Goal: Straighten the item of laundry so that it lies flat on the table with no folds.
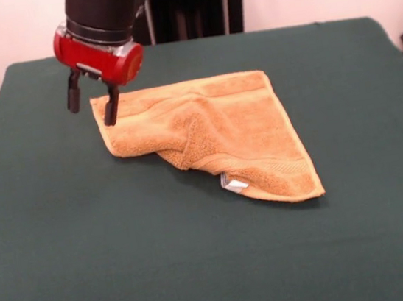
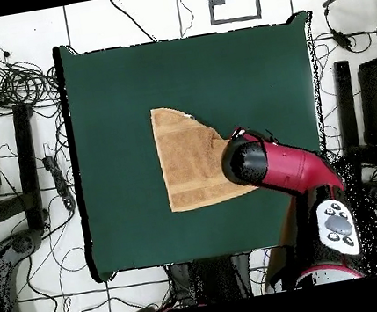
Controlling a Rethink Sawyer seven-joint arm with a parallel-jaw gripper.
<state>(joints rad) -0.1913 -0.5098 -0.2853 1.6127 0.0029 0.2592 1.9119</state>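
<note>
Fingers (image 1: 111,103) of the gripper (image 1: 92,99) are two thin black prongs, spread apart with nothing between them. One prong hangs at the towel's far left corner in the front view, whether touching the cloth or just above it I cannot tell; the other hangs over bare felt just outside that corner. Above them sits a glossy red collar with a metal plate, then a round black sleeve of the arm (image 1: 101,11). From overhead the arm is a thick red tube with a black rounded end, hiding one corner of the towel (image 2: 189,163).

That towel is orange-yellow terry, soft and looped, with a flatter woven band running along its edge. It is not flat: it lies doubled over into a rough triangle, with a raised ridge of cloth crossing the middle and a thick rolled fold along the near side in the front view. A small white tag (image 1: 233,183) peeks out from under that fold.

It lies near the middle of the table (image 1: 69,272), well away from every edge, and that table is a wide rectangle of plain, matte dark green felt.
</note>
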